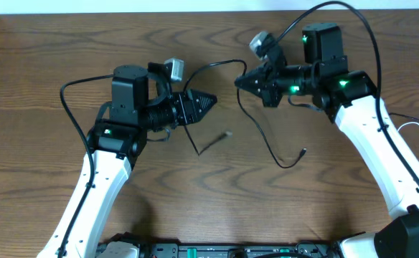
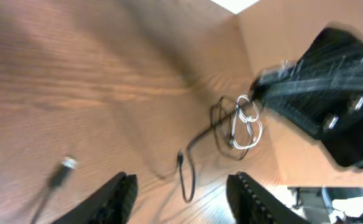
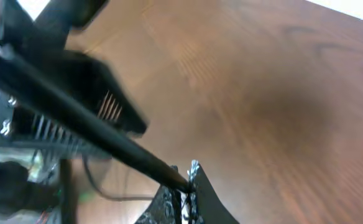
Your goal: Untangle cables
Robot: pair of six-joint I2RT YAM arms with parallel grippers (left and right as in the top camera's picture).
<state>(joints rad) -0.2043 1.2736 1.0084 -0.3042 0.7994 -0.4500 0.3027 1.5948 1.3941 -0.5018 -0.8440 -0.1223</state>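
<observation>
Where the right end effector (image 1: 239, 82) pinches, the cables (image 2: 235, 124) hang.

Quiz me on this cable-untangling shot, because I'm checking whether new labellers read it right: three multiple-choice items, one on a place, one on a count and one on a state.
1. Where is the white cable?
A. Bunched in loops at the right gripper's tip
B. Stretched flat beside the left arm's base
C. Between the left gripper's fingers

2. How many dark plug ends lie loose on the table?
A. None
B. Two
C. Five

3. What state is the left gripper in?
A. Shut on a plug
B. Shut on nothing
C. Open, with nothing between its fingers

Answers:
1 A: the left wrist view shows the white loops hanging at that tip.
2 B: the overhead view shows one plug end near the middle and one farther right.
3 C: its own wrist view shows the fingers apart over bare wood.
</observation>
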